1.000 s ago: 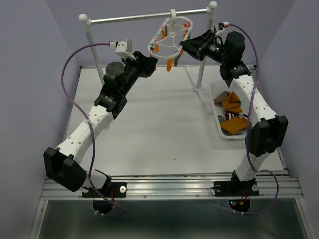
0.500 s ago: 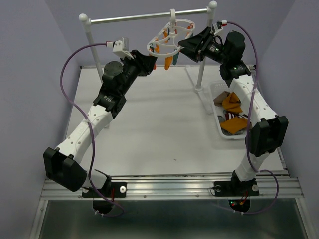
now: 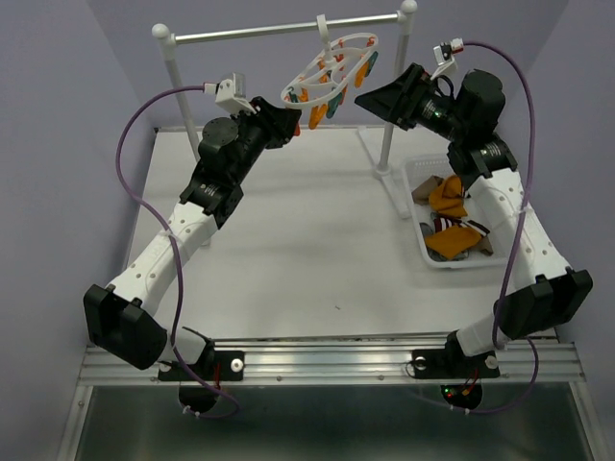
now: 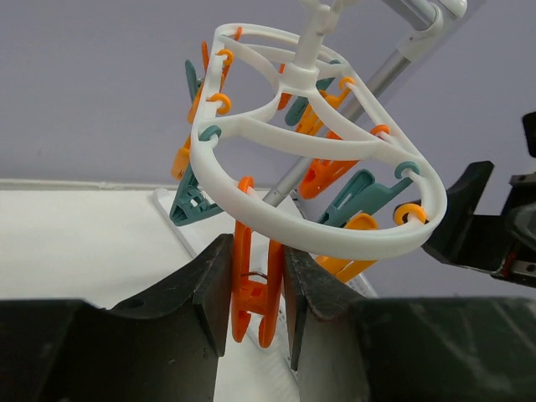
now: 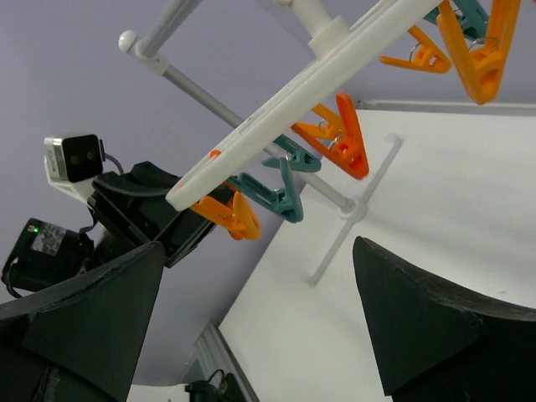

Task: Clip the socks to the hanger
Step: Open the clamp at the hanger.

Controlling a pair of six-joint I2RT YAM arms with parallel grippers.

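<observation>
The hanger hung tilted at the worktop's far edge, its low-rim orange clip pinched between the left gripper's jaws. The right gripper, wide open and empty, sat nearer the socks in the right-edge basket.

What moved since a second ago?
The right gripper backed away from the hanger, towards the right, and is open with nothing in it. The hanger tipped up steeper. The left gripper stayed clamped on an orange clip; the socks stayed in the basket.

No readable text, labels or numbers anywhere.
</observation>
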